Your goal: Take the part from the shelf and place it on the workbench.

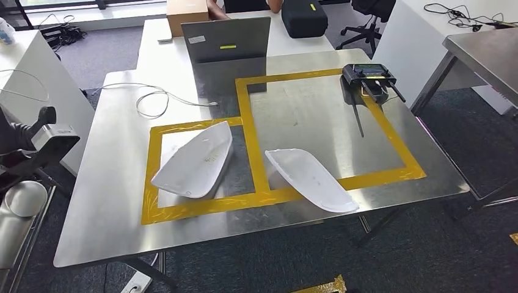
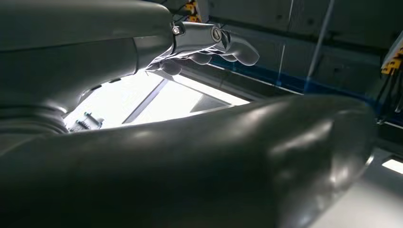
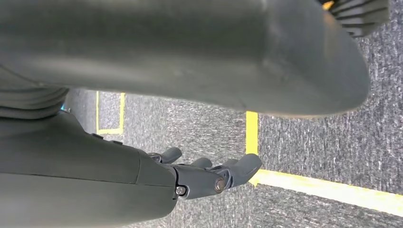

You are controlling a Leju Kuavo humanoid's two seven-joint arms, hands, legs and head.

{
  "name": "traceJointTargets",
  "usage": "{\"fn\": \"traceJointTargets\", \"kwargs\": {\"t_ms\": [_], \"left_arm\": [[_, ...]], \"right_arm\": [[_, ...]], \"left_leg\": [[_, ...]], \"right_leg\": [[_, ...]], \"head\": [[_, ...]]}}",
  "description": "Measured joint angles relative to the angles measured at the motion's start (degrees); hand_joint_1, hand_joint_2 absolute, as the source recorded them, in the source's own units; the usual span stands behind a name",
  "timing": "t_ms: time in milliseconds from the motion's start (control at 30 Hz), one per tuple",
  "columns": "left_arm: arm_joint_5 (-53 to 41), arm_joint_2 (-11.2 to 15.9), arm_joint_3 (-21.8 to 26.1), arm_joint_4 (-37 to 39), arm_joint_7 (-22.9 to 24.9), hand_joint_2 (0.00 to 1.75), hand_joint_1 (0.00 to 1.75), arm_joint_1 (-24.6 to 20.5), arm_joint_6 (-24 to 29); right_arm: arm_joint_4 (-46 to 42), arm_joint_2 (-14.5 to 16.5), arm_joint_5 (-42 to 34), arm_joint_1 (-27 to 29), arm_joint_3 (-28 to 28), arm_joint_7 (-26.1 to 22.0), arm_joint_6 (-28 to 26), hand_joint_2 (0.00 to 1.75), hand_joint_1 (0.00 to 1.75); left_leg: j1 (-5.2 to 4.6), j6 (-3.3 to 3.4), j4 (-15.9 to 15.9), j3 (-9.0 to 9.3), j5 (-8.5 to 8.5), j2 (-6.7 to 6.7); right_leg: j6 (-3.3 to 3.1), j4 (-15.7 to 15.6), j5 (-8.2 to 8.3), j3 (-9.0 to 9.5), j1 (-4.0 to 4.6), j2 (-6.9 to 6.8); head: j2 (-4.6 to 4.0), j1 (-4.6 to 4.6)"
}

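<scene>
The near edge of the steel bench point(image 1: 110, 238) is closest in the head view. On the bench are two white curved parts. One white part point(image 1: 195, 160) lies inside the smaller yellow tape box point(image 1: 148, 183) on the left. The other white part point(image 1: 311, 179) lies across the near corner of the bigger yellow tape box point(image 1: 391, 131), and its tip reaches the bench edge. The two parts are near each other but do not touch.

The left robot hand point(image 2: 209, 45) is seen from its wrist camera. Its fingers are a little bent and apart, and nothing is in it. The right robot hand point(image 3: 209, 173) hangs over grey carpet with yellow floor lines. Its fingers are loosely spread too, and it holds nothing.

I think both parts are now set down on the bench, so the placing step looks done. If more parts wait on a shelf, the robot would need to turn and walk to it, since I cannot see a shelf here.

Other things on the bench: one black remote controller point(image 1: 368, 76) with thin sticks, one grey upright metal plate point(image 1: 227, 39), and one white cable point(image 1: 153, 101). Behind, on another table, sit one brown cardboard box point(image 1: 186, 13) and one black case point(image 1: 304, 17).
</scene>
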Motion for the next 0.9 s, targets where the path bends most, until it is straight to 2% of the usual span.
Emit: {"fn": "traceJointTargets", "kwargs": {"t_ms": [33,67,133,167,200,300,333,367,467,500,533,567,600,633,667,700,733,800,833,867,900], "left_arm": [[-1.7,0.3,0.5,-2.5,1.1,0.0,0.0,1.8,0.9],[-3.2,0.6,1.2,-5.1,1.9,0.0,0.0,3.4,1.7],[-5.1,1.1,2.8,-9.6,2.7,0.0,0.0,5.7,2.6],[-5.7,1.2,3.7,-11.5,2.8,0.0,0.0,6.5,2.8],[-6.1,1.3,4.4,-13.1,2.9,0.0,0.0,7.0,2.9],[-6.8,1.5,6.0,-16.5,3.0,0.0,0.0,7.9,2.9],[-6.9,1.6,6.3,-17.2,3.0,0.0,0.0,8.2,2.9],[-6.9,1.6,6.6,-17.7,3.1,0.0,0.0,8.4,2.9],[-6.9,1.8,7.2,-18.7,3.2,0.0,0.0,8.9,2.8],[-6.9,1.9,7.2,-18.9,3.2,0.0,0.0,9.2,2.8],[-6.9,1.9,7.3,-19.1,3.2,0.0,0.0,9.4,2.8],[-6.9,1.9,7.3,-19.3,3.2,0.0,0.0,9.5,2.8],[-6.9,1.9,7.4,-19.5,3.2,0.0,0.0,9.6,2.8],[-6.9,2.0,7.4,-19.8,3.2,0.0,0.0,9.5,2.8],[-7.0,2.0,7.6,-20.1,3.1,0.0,0.0,9.6,2.8],[-7.2,2.0,7.8,-20.3,3.1,0.0,0.0,9.5,3.0],[-7.8,2.1,7.9,-20.6,3.2,0.0,0.0,9.5,3.2],[-9.7,2.1,8.2,-21.3,3.7,0.0,0.0,9.5,3.6],[-10.9,1.9,8.3,-21.8,4.1,0.0,0.0,9.6,3.8],[-12.1,1.8,8.4,-22.4,4.6,0.0,0.0,9.7,3.8],[-13.3,1.6,8.5,-23.0,5.1,0.0,0.0,9.9,3.9]], "right_arm": [[0.0,0.0,-0.2,0.0,-0.1,-0.3,0.1,0.0,0.0],[0.0,0.0,-0.4,0.0,-0.1,-0.5,0.1,0.0,0.0],[0.0,0.0,-1.0,0.0,-0.3,-0.6,0.0,0.0,0.0],[0.0,0.0,-1.3,0.0,-0.5,-0.5,0.0,0.0,0.0],[0.0,0.1,-1.6,0.0,-0.6,-0.4,-0.1,0.0,0.0],[0.1,0.2,-1.8,-0.1,-0.9,-0.2,-0.4,0.0,0.0],[0.1,0.3,-1.8,-0.2,-1.1,-0.2,-0.4,0.0,0.0],[0.1,0.3,-1.9,-0.2,-1.2,-0.1,-0.5,0.0,0.0],[0.1,0.4,-1.9,-0.4,-1.4,-0.1,-0.7,0.0,0.0],[0.1,0.4,-1.9,-0.4,-1.5,-0.1,-0.7,0.0,0.0],[0.1,0.4,-1.9,-0.4,-1.5,-0.1,-0.7,0.0,0.0],[0.1,0.5,-1.9,-0.4,-1.5,-0.1,-0.7,0.0,0.0],[0.2,0.5,-1.9,-0.4,-1.5,-0.1,-0.7,0.0,0.0],[0.2,0.5,-1.9,-0.4,-1.5,-0.1,-0.7,0.0,0.0],[0.2,0.6,-1.9,-0.5,-1.5,-0.1,-0.7,0.0,0.0],[0.2,0.6,-2.1,-0.5,-1.5,-0.1,-0.7,0.0,0.0],[0.2,0.7,-2.3,-0.6,-1.6,-0.1,-0.7,0.0,0.0],[0.2,0.8,-2.8,-0.6,-1.8,-0.1,-0.7,0.0,0.0],[0.2,0.9,-2.9,-0.6,-2.0,-0.1,-0.7,0.0,0.0],[0.2,1.0,-3.0,-0.6,-2.1,0.0,-0.7,0.0,0.0],[0.2,1.1,-3.2,-0.6,-2.3,-0.1,-0.7,0.0,0.0]], "left_leg": [[0.04,-0.06,0.2,-0.2,-0.02,0.05],[0.11,-0.18,0.6,-0.43,-0.06,0.11],[0.17,-0.69,1.3,-1.02,-0.19,0.23],[0.12,-1.04,1.6,-1.27,-0.21,0.23],[0.03,-1.42,1.9,-1.5,-0.16,0.2],[0.02,-2.74,2.0,-2.02,0.22,0.03],[0.1,-3.16,2.6,-2.42,-0.48,-0.27],[0.2,-3.5,4.1,-3.07,-2.0,-0.72],[0.37,-4.13,13.9,-6.13,-8.97,-1.81],[0.38,-4.18,16.4,-6.49,-10.05,-1.9],[0.38,-4.14,17.1,-5.94,-9.91,-1.94],[0.37,-4.01,15.5,-4.33,-8.75,-1.97],[0.37,-3.78,12.2,-1.75,-7.21,-2.05],[0.33,-3.52,7.8,1.15,-6.48,-2.24],[0.19,-3.3,4.3,3.54,-5.95,-2.41],[0.02,-3.07,1.8,4.97,-5.94,-2.56],[-0.19,-2.85,0.7,5.37,-6.13,-2.64],[-0.28,-2.08,0.6,4.65,-5.18,-2.46],[-0.18,-1.56,0.5,4.2,-4.54,-2.28],[-0.03,-1.03,0.3,3.62,-3.8,-2.09],[0.1,-0.64,0.1,2.95,-3.03,-1.9]], "right_leg": [[0.06,-0.2,0.73,0.28,-0.04,-0.01],[0.09,-2.7,2.32,1.62,-0.1,-0.06],[0.02,-10.1,5.34,5.55,-0.13,-0.36],[-0.24,-12.4,6.31,6.67,-0.03,-0.44],[-0.6,-13.6,6.52,7.11,0.03,-0.47],[-2.03,-14.1,6.97,6.32,0.06,-0.2],[-2.49,-14.2,7.42,6.0,0.01,-0.16],[-2.91,-14.3,7.9,5.61,-0.07,-0.14],[-3.45,-14.4,9.39,3.83,-0.01,0.08],[-3.44,-14.4,9.92,3.13,0.04,0.2],[-3.39,-14.4,10.45,2.46,0.06,0.31],[-3.29,-14.3,10.99,1.81,0.07,0.41],[-3.15,-14.3,11.55,1.21,0.07,0.51],[-2.95,-14.3,12.1,0.7,0.08,0.61],[-2.64,-14.4,12.67,0.39,0.08,0.73],[-2.27,-14.5,13.21,0.25,0.06,0.84],[-1.86,-14.7,13.76,0.22,0.02,0.93],[-1.01,-15.2,14.65,0.21,-0.03,1.09],[-0.67,-14.9,14.12,-0.05,-0.03,1.07],[-0.36,-13.8,12.42,-0.56,-0.03,0.99],[-0.12,-11.5,9.7,-1.32,-0.09,0.83]], "head": [[0.0,-0.01],[0.0,0.0],[0.0,0.0],[0.0,0.0],[0.0,-0.02],[0.0,-0.06],[0.0,-0.08],[0.0,-0.11],[0.0,-0.2],[0.0,-0.2],[0.0,-0.19],[0.0,-0.19],[0.0,-0.19],[0.0,-0.18],[0.0,-0.14],[0.0,-0.19],[0.0,-0.27],[0.0,-0.52],[0.0,-0.57],[0.0,-0.55],[0.0,-0.5]]}}
